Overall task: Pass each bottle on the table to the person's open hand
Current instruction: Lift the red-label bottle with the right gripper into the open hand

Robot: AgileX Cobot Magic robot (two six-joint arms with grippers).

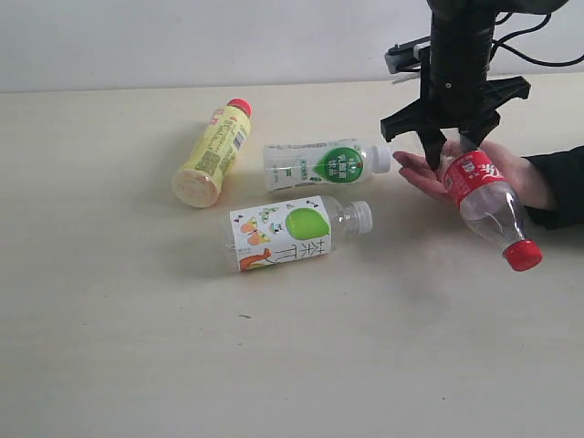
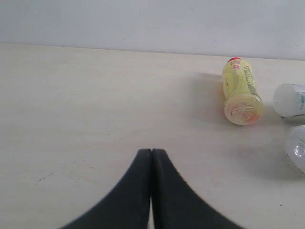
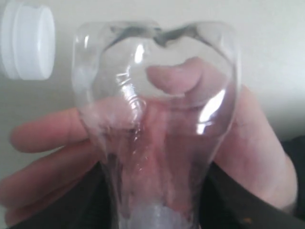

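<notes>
A: State of right claw?
B: Grasping red-label bottle at its base; cap end tilted down, away from claw; open hand just beneath.
A: Left claw?
B: Clenched, empty; yellow bottle lying on table, well ahead of fingertips.
A: Other bottles?
B: Green-white label bottle nearest right claw, fruit-label bottle farther off; both lying flat.
</notes>
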